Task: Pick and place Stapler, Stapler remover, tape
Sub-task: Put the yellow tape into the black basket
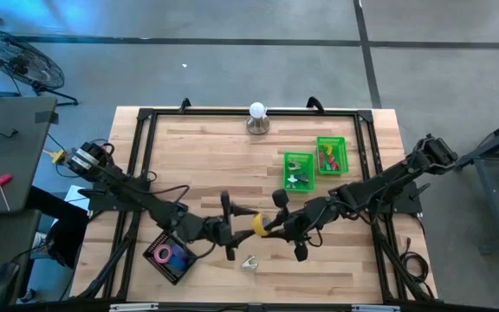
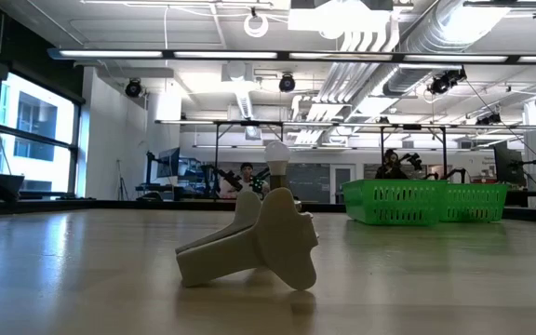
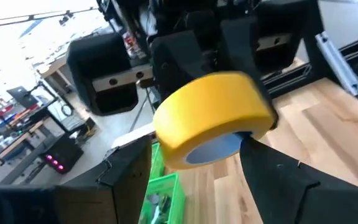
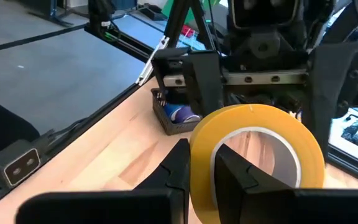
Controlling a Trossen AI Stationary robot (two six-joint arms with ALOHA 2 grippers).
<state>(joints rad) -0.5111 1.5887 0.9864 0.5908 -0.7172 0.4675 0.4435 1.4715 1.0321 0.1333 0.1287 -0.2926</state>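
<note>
Closest thing in the low view is the beige stapler remover (image 2: 249,247), lying on its side on the bare wood. From above it's sitting near the front edge of the tabletop (image 1: 206,156), about the middle, with nothing touching it.

The action is just behind that, over the middle of the tabletop, where both arms meet at the yellow tape (image 1: 259,224). The roll is up off the wood, held by the right arm alone. The right gripper (image 1: 271,227) is pinched narrow on the roll's wall, one finger inside the ring and one outside, and its own wrist view shows that pretty clearly. The left gripper (image 1: 243,224) is set wide across the whole roll. Its fingers haven't closed on the outer sides yet, so only the right one has it as far as I can tell.

Toward the front left corner there's a black tray (image 1: 156,267) with pink and purple tape rolls (image 1: 170,254) in it. Two green bins (image 1: 299,170) sit side by side toward the back right, each with small stuff inside that's too small to make out. A white bulb on a stand (image 1: 257,117) is at the middle of the back edge.
</note>
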